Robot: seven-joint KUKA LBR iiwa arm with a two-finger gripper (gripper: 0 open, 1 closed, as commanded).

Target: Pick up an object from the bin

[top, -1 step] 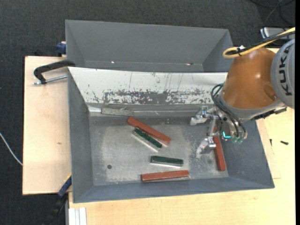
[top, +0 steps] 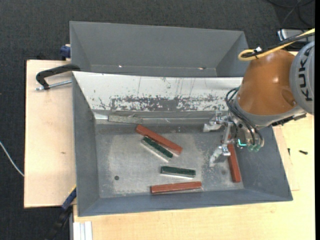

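Observation:
My gripper (top: 223, 151) hangs low over the right part of the bin floor, under the arm's orange cover. Just to its right lies a red-brown bar (top: 234, 167), lengthwise along the right wall, its upper end close against the gripper. A dark green bar (top: 178, 171) lies flat to the left of the gripper, apart from it. Along the front wall rests another red-brown bar (top: 176, 187).
Near the bin's middle a longer red-brown bar (top: 159, 138) lies slanted, with a dark green and white bar (top: 157, 148) right beside it. A grey flat strip (top: 125, 118) lies at the foot of the back wall. The arm comes in over the right rim.

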